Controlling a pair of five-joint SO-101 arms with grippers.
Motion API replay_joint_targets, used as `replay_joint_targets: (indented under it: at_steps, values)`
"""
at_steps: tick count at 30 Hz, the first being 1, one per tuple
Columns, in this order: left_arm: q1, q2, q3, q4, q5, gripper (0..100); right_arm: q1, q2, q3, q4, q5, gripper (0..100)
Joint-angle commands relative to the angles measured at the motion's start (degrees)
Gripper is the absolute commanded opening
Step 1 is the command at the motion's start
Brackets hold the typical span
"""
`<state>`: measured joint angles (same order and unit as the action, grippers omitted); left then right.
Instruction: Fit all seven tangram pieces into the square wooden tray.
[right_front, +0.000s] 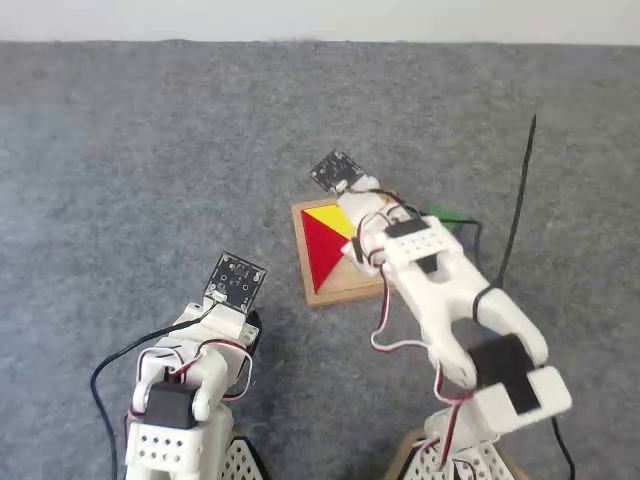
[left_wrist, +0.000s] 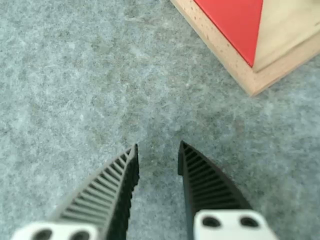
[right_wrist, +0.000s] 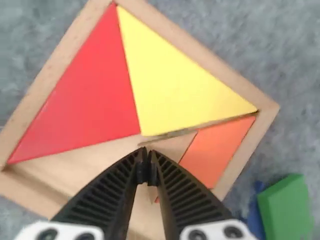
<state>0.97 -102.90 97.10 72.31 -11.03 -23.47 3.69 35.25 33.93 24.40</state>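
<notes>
Wooden tray (right_wrist: 65, 172) holding red triangle (right_wrist: 80, 100), yellow triangle (right_wrist: 170, 85), orange piece (right_wrist: 215, 150), right pincer (right_wrist: 146, 154) together above it, left pincer (left_wrist: 158, 145) apart

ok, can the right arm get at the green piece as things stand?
Probably yes. The green piece lies on the carpet just outside the tray, close to the right claw, nothing on top. A blue piece crowds one side, and the claw is shut, so it must open first.
</notes>
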Motion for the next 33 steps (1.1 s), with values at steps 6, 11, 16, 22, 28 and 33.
replay_joint_targets:
  at_steps: [6,11,16,22,28,33]
  values:
    - [0.00,-1.23,-0.66,0.18,0.44,12,2.86,8.48,-13.36,1.63,1.67,0.9]
    - [0.00,-1.23,-0.66,0.18,0.44,12,2.77,6.11,-13.89,1.71,1.23,0.9]
    - [0.00,-1.23,-0.66,0.18,0.44,12,2.33,-2.68,-8.79,1.80,1.14,1.3]
    - [0.00,-1.23,-0.66,0.18,0.44,12,2.86,-17.54,-0.53,5.41,1.14,1.3]
    - [0.00,-1.23,-0.66,0.18,0.44,12,9.36,-25.01,4.92,10.33,-6.77,1.3]
    - [0.00,-1.23,-0.66,0.18,0.44,12,16.92,-19.47,-0.44,10.24,-10.20,10.2]
